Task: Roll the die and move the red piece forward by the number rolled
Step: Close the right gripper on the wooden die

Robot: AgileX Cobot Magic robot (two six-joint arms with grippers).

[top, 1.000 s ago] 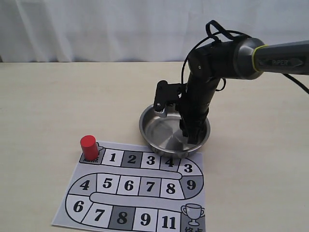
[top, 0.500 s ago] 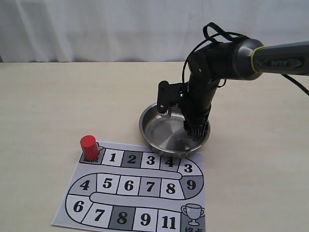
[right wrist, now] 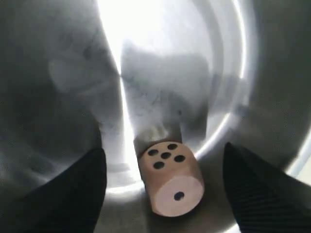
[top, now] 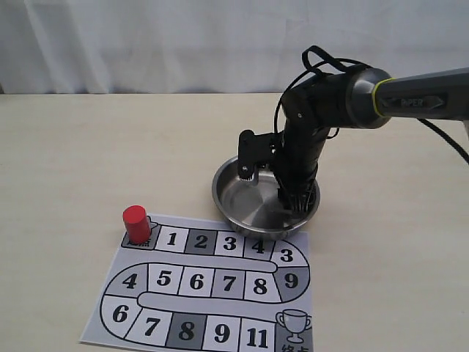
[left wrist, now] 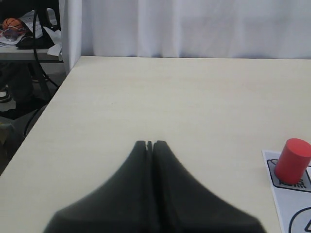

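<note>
Two faces visible on die (right wrist: 168, 177), five, one

- The bowl (top: 236, 198) is bare metal, polished mirror-bright inside and throwing glare.
- The die (right wrist: 169, 177) looks like pale wood, matt and smooth.
- The red piece (top: 135, 223) is smooth with a slight sheen, probably plastic.
- The board (top: 196, 282) is a flat sheet of printed paper, matt.
- The table (top: 88, 161) has a pale, matt wood-grain top.
- The curtain (top: 146, 44) on the far side is white cloth.
</note>
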